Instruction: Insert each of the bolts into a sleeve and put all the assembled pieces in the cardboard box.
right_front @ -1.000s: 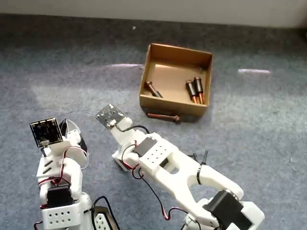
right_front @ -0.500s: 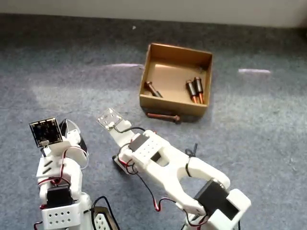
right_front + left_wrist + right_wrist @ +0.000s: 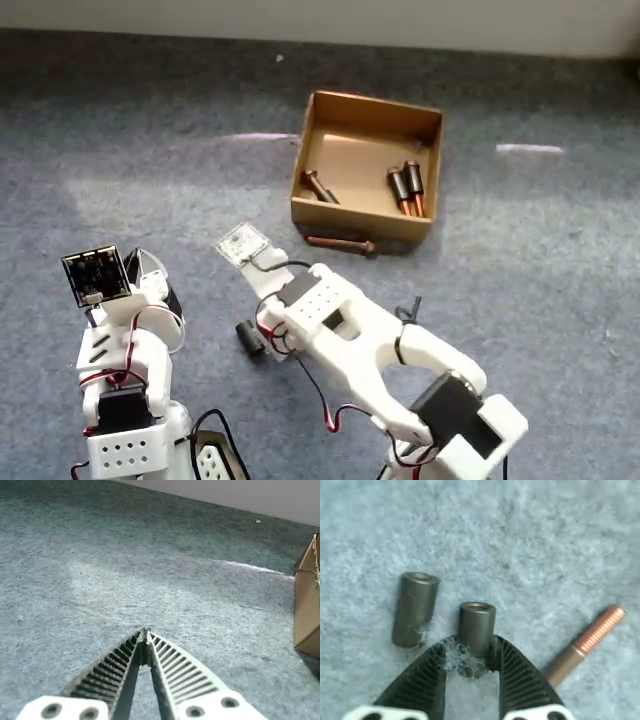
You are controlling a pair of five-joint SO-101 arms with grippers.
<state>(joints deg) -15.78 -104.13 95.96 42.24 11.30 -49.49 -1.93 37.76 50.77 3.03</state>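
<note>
1. Right end effector (image 3: 470, 652) is nearly closed at the lower end of a dark sleeve (image 3: 477, 622), on the carpet nearer than the cardboard box (image 3: 350, 222).
2. Sleeve is looking rigid, smooth and probably slippery, so gripping mid-barrel seems safest.
3. Left end effector (image 3: 145, 637) is sitting closed, empty.

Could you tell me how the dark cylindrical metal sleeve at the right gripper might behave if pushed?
Lying on its side, the dark cylindrical metal sleeve would probably roll, though the fuzzy grey carpet may slow it. Its smooth wall looks slippery.
</note>
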